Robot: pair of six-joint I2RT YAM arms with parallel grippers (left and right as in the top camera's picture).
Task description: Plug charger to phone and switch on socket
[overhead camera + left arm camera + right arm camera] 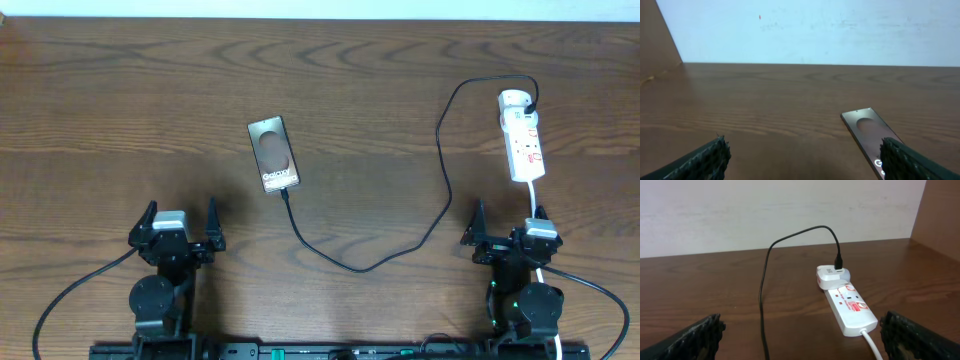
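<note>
The brown-bronze phone (274, 153) lies flat on the table left of centre; it also shows in the left wrist view (866, 129). The thin black charger cable (440, 180) runs from the phone's near end, where its tip touches the phone, in a loop to the adapter on the white socket strip (523, 135). The right wrist view shows the strip (849, 306) and the cable (763, 295). My left gripper (180, 232) is open and empty, near and left of the phone. My right gripper (510, 235) is open and empty, just short of the strip's near end.
The strip's white lead (874, 346) runs back toward my right arm. The wooden table (120, 110) ends at a pale wall (815, 30) at the back. Black robot cables (70, 295) trail at the near edge.
</note>
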